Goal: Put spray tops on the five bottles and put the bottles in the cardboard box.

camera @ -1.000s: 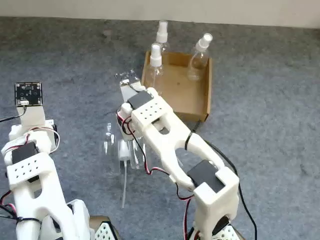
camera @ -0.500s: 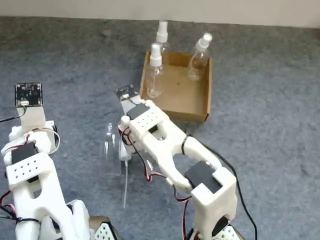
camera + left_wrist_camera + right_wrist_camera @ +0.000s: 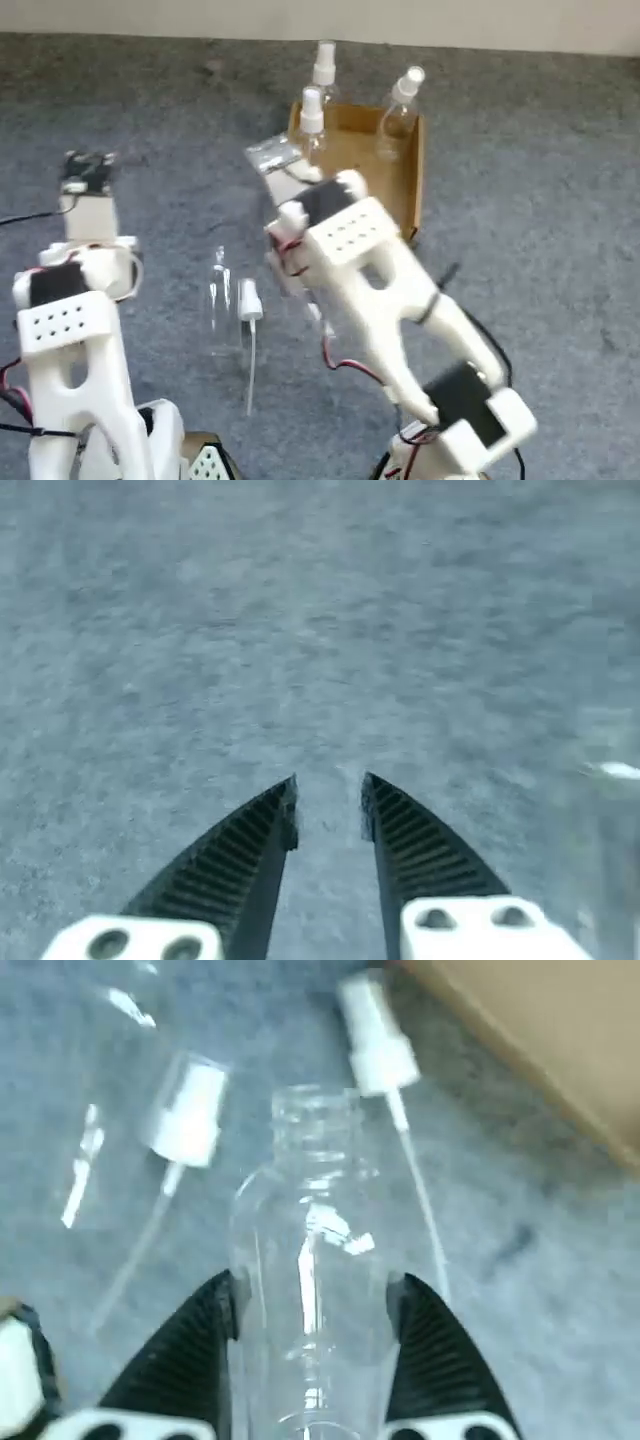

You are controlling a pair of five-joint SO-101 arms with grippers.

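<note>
In the right wrist view my right gripper is shut on a clear bottle with a bare neck, held above the carpet. Two white spray tops lie below it, one beside the other. In the high view the right arm hangs over the carpet in front of the cardboard box, hiding its gripper. A second clear, topless bottle lies on the carpet with a spray top beside it. My left gripper is slightly open over bare carpet, holding nothing.
Two bottles with spray tops stand in the box. A third topped bottle stands at the box's far edge. The box wall is close to the held bottle. Grey carpet covers the table.
The right arm has risen with the clear bottle in its gripper. The left arm has shifted right and forward.
</note>
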